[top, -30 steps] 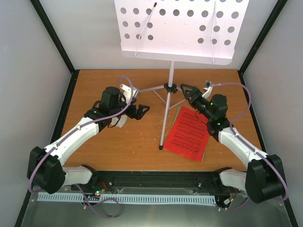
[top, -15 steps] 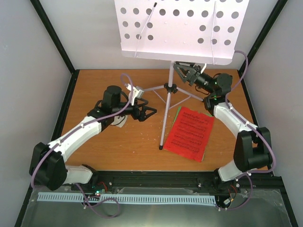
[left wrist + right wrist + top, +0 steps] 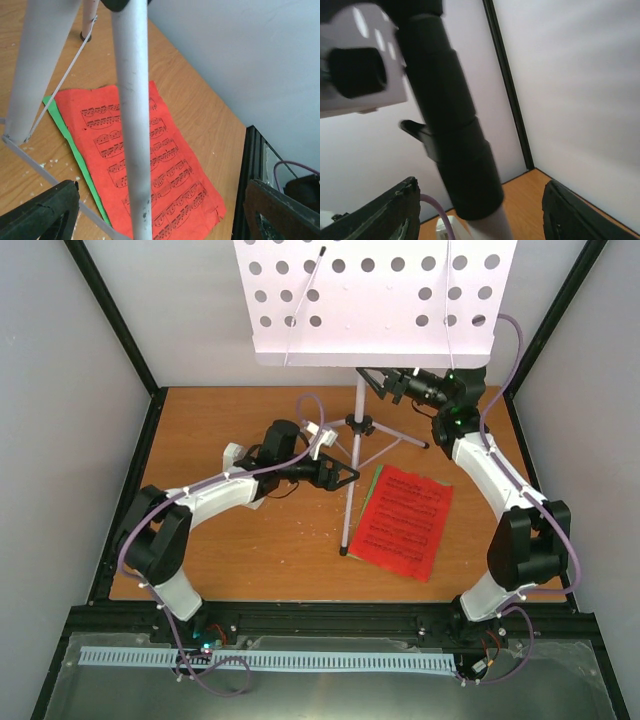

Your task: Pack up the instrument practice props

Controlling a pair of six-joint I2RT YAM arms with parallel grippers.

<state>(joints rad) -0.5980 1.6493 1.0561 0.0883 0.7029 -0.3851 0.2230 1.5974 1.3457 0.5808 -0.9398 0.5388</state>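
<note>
we see the left jaws spread astride a tripod leg [image 3: 134, 125] of the music stand [image 3: 370, 300]. the right jaws, also spread, flank its black shaft [image 3: 455, 150].

We find the middle of the table [image 3: 240, 555] barred by the stand's pole [image 3: 361, 400] and its three spread legs [image 3: 347, 505]. Its white tray [image 3: 370, 300] overhangs the far edge. Red sheets [image 3: 405, 520] cover the right, and the near left lies open.

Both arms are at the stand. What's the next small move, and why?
Probably close the right gripper on the stand at its black collar: its open jaws straddle it just under the desk, and the left gripper, also open, straddles a tripod leg.
</note>
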